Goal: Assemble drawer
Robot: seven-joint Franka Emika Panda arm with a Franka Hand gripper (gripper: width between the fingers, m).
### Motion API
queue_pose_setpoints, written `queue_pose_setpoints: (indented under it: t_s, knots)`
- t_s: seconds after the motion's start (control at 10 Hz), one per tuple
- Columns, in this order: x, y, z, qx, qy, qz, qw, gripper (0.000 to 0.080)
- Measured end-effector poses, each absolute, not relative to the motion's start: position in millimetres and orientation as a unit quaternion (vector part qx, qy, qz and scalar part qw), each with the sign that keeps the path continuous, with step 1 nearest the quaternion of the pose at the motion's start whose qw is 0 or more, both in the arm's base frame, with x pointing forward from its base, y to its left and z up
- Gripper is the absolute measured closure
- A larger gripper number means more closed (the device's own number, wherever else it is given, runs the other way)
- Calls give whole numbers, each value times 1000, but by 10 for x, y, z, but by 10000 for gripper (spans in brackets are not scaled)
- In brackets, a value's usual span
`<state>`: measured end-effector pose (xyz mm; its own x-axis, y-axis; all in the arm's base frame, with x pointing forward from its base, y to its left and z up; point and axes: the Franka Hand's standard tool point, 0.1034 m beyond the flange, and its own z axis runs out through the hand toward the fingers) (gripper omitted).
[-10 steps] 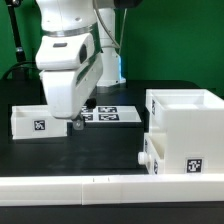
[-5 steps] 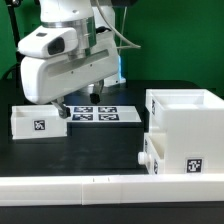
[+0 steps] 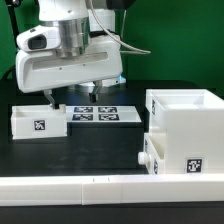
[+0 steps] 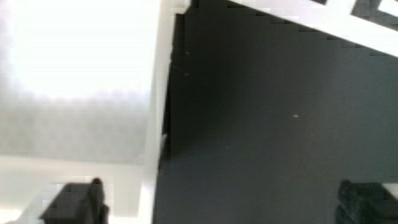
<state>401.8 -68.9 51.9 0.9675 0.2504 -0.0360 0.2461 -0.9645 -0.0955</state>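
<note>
A white Franka arm reaches down over a black table, seen from the front against a green backdrop. Its gripper [image 3: 70, 97] hangs just above the table, between a loose tray [image 3: 38, 120] and the marker board [image 3: 97, 114]. The hand is turned broadside to the camera. Its two fingers [image 3: 50, 101] are spread wide apart and hold nothing. One fingertip sits close to the tray's near corner, though I cannot tell whether it touches.

The wrist view looks straight down. The dark fingertips [image 4: 71, 205] stand far apart at the picture's edge, with the gripper [image 4: 217, 200] centred over bare table. The tray's white wall [image 4: 80, 90] fills one side, so the jaws look set to straddle or nudge that wall.

The drawer lies in separate parts. The loose tray is open-topped with a square tag on its front, and it rests at the exterior view's left. The big hollow housing [image 3: 185, 115] stands well apart at the exterior view's right, its opening facing up. A second tray [image 3: 172, 155] sits low against the housing, its knob [image 3: 143, 158] pointing toward the centre. How deeply it is seated cannot be told. A long low white rail [image 3: 100, 186] runs along the front edge.

In my judgement, the loose tray is the next part to grasp and carry to the housing.
</note>
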Motion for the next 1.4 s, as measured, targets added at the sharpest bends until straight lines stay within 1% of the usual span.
queue_pose_setpoints:
  t_s: [0.2,0.3,0.4,0.5,0.7,0.8,1.1,1.4]
  knots:
    - [4017,-676,517,-997,-58,26,47,151]
    - [4010,-698,501,-997,-64,24,46,151]
    - [3955,-798,419,-998,-53,19,40,151]
    - [3899,-852,376,-997,-57,20,38,151]
    - [3844,-840,349,-998,-58,10,32,151]
    - [3808,-827,309,-998,-55,6,30,151]
    - [3698,-855,100,-998,-56,-20,15,151]
    - [3666,-901,46,-998,-63,-19,14,151]
